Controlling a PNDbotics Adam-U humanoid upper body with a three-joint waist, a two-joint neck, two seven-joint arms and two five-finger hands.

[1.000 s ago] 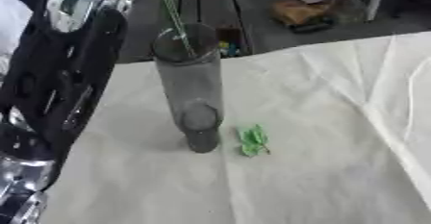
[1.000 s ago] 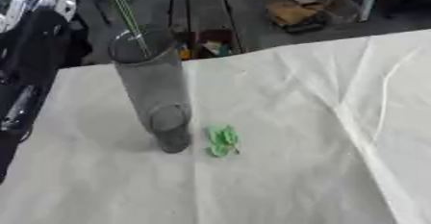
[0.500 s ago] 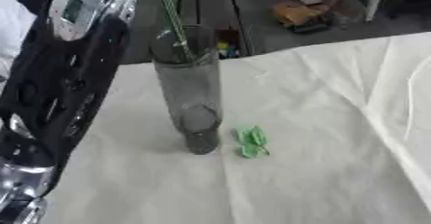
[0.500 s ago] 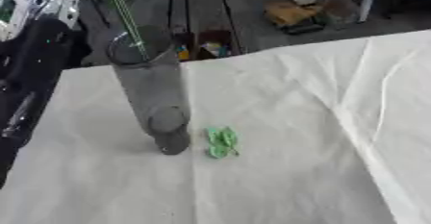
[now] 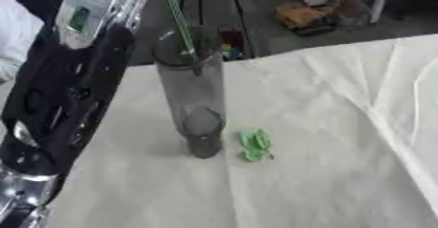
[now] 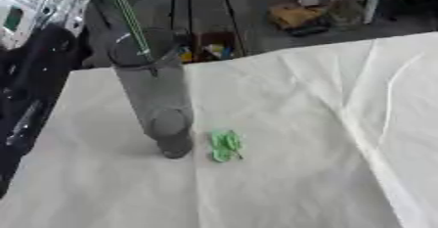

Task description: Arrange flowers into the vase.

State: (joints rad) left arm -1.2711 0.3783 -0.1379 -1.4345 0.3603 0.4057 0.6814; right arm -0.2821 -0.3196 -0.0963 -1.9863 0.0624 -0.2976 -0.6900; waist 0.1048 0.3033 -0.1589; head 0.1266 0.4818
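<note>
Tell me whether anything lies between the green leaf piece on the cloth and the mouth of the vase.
Nothing visible does. The green leaf piece lies on the cloth just right of the vase, apart from its base. Green stems already reach into the vase's open mouth, leaving room beside them.

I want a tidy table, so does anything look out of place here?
Yes: a small green scrap, perhaps leaves, lies on the cloth just right of the vase, apart from it. The stems reach just inside the vase, which is upright.
</note>
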